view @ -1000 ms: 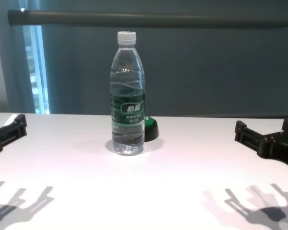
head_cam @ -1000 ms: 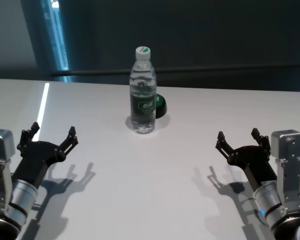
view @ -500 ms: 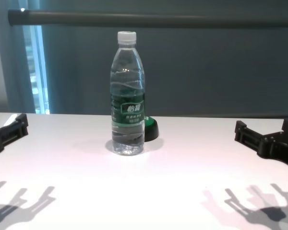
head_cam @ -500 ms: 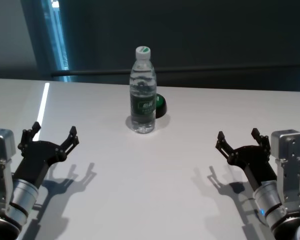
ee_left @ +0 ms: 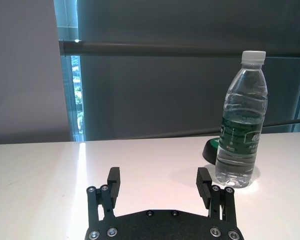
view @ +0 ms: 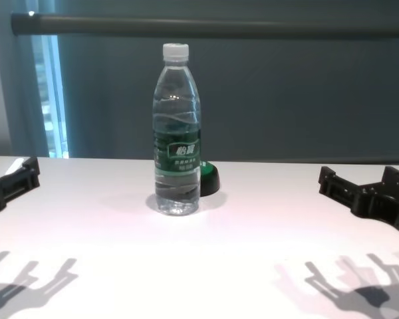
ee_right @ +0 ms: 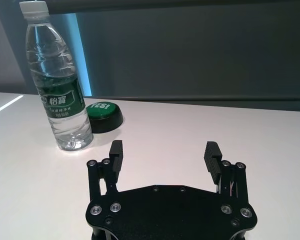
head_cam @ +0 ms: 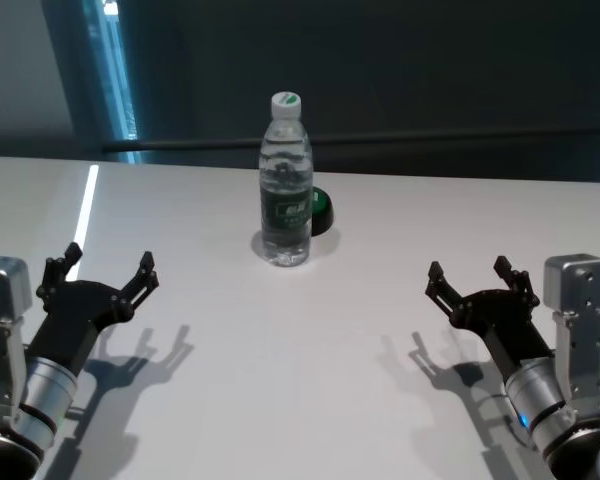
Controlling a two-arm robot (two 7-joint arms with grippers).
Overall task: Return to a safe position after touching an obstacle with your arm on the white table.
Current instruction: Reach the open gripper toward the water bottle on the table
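Tall clear plastic water bottle (head_cam: 285, 182) with white screw cap and dark green label band, upright near the far middle of the broad white glossy table (head_cam: 300, 330); a small dark green dome-shaped object (head_cam: 321, 212) sits just behind it. Left gripper (head_cam: 98, 271) and right gripper (head_cam: 477, 278), fingers spread and holding nothing, hover at the near corners, well apart from the bottle.

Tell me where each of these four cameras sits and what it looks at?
Head: high, looking down at the water bottle on the white table; both hands show.
Chest: low, level with the bottle; hand tips at both edges.
Left wrist: behind the open left hand.
Right wrist: behind the open right hand.
All four share the bottle.
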